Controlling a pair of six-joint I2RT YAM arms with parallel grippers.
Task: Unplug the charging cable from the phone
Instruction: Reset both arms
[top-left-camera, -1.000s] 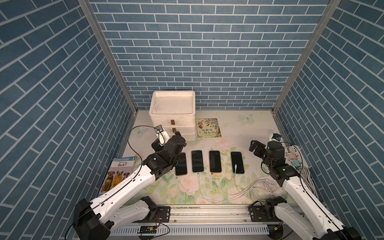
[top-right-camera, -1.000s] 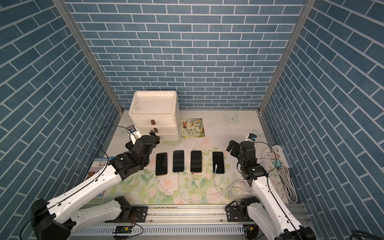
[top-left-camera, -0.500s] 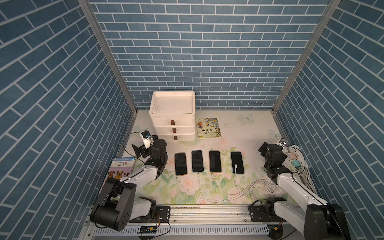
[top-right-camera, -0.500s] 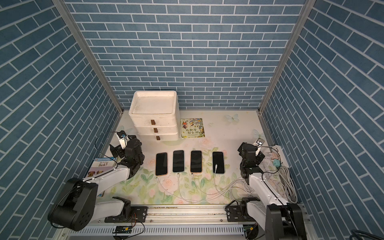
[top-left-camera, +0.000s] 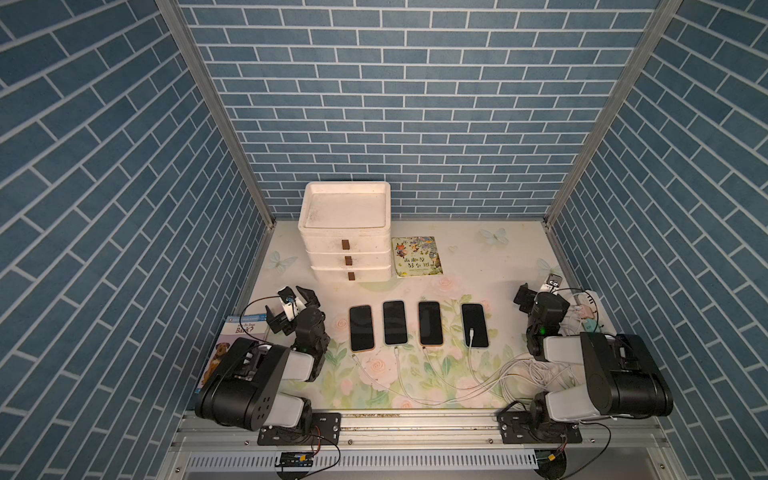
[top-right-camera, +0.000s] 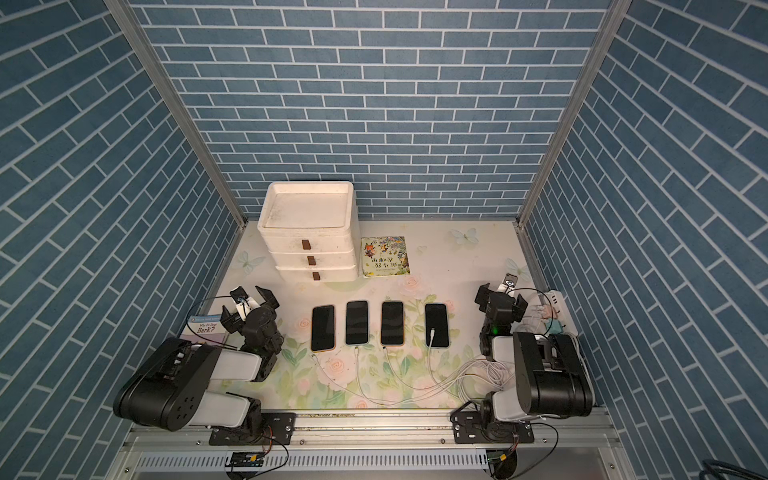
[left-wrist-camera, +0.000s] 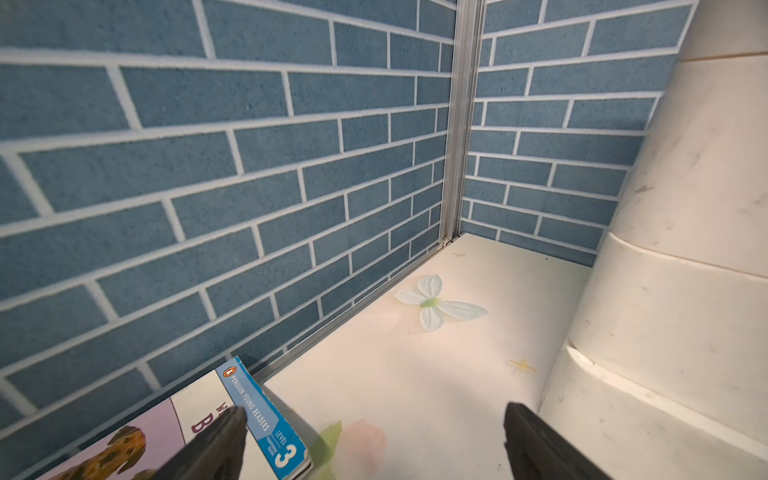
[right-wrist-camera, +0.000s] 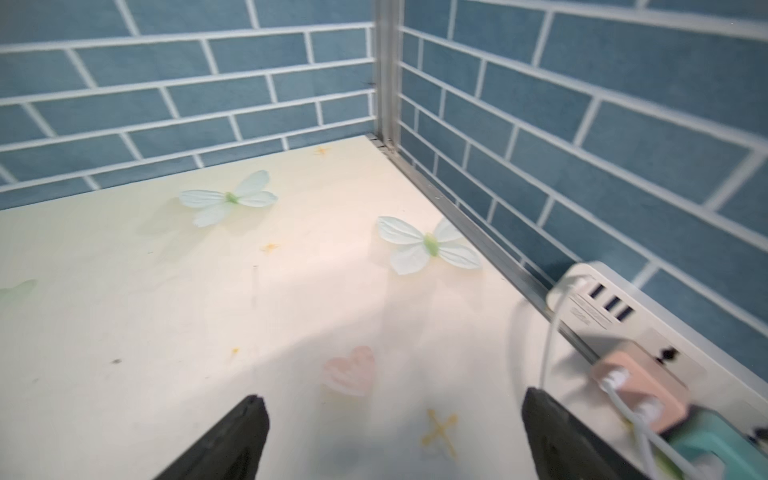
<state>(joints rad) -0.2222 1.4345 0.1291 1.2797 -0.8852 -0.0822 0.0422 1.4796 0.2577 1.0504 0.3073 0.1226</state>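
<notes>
Four phones (top-left-camera: 394, 323) were laid face up in a row at mid-tabletop (top-left-camera: 478, 266), as seen in both top views. White cables (top-left-camera: 528, 370) were run from the near edges of the phones to a tangle beside the right arm. The end of the rightmost cable (top-left-camera: 471, 338) was laid on the screen of the rightmost phone (top-left-camera: 478, 316). At the other three phones the cable ends were brought up to the near edges, but whether they were plugged in could not be told at this size.

The left gripper (top-left-camera: 291, 306) was held to the left of the row, well apart from the phones and beside the far end of a dog book (top-left-camera: 239, 332). In the left wrist view its fingers (left-wrist-camera: 216, 440) were spread wide with nothing between them. The book's corner and the side of the white drawers (left-wrist-camera: 685, 291) were seen beyond.

The right gripper (top-left-camera: 540, 300) was held to the right of the row, near a power strip (top-left-camera: 592, 299). In the right wrist view its fingers (right-wrist-camera: 232, 436) were likewise parted and empty. Bare tabletop was seen between them, and the strip, with plugs in it, lay just beside one finger.

A picture book (top-left-camera: 417, 257) was laid flat just beside the drawers at the back.
</notes>
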